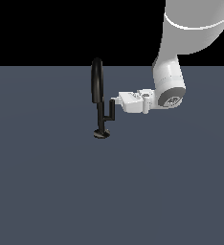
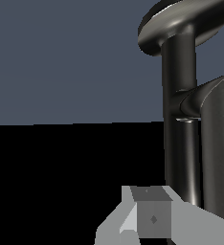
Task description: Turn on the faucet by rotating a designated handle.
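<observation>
One glossy black faucet (image 1: 100,103) with a thin upright stem, a round disc base and a tall narrow looped spout stands on a flat slate-blue floor (image 1: 47,182), a little toward the exterior view's left of centre. One short black L-shaped handle (image 1: 112,111) branches from the stem toward the exterior view's right and ends in an upright cylindrical peg. One white robot arm (image 1: 169,81) comes down from the upper part of the exterior view's right, its wrist turned so that the white gripper (image 1: 115,101) lies level and points at the faucet. Gripper tip sits at the top of the handle's peg, touching or just beside it; which cannot be told. Claw state: cannot tell, since neither view shows the gap between the fingers. Wrist view: stem, disc base and the peg's dark cylinder close up, one grey finger (image 2: 152,217) just beside them.
</observation>
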### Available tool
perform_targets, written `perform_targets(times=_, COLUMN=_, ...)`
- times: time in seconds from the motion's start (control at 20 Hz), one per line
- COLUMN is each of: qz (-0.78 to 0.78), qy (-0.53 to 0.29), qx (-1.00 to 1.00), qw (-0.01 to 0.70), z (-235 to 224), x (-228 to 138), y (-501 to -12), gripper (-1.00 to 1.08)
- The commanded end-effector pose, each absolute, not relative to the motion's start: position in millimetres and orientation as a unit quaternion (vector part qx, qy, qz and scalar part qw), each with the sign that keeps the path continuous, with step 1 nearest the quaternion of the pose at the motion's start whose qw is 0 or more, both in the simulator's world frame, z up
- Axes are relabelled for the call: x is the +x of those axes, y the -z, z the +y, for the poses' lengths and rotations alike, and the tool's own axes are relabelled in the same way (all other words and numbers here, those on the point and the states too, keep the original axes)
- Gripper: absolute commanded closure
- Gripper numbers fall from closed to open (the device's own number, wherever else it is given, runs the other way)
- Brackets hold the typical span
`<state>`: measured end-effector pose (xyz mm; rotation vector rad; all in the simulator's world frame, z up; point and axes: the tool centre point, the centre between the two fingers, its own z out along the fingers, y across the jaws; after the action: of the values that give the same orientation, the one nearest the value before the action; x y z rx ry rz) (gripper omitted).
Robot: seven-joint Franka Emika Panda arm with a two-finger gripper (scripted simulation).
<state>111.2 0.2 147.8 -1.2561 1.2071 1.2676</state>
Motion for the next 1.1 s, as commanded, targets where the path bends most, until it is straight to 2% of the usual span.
perform_targets(times=0.0, qz=0.496, qy=-0.521, qx=-0.505, qw=0.477, z=1.2, x=112.5, y=-143.2, gripper=1.08)
perform_targets(times=0.3, qz=0.497, qy=-0.521, qx=-0.503, qw=0.477, z=1.5, x=112.4, y=-141.9, gripper=1.08)
perform_targets(times=1.05, qz=0.497, qy=-0.521, qx=-0.503, qw=0.478, z=0.3, x=82.4, y=-153.0, gripper=1.08)
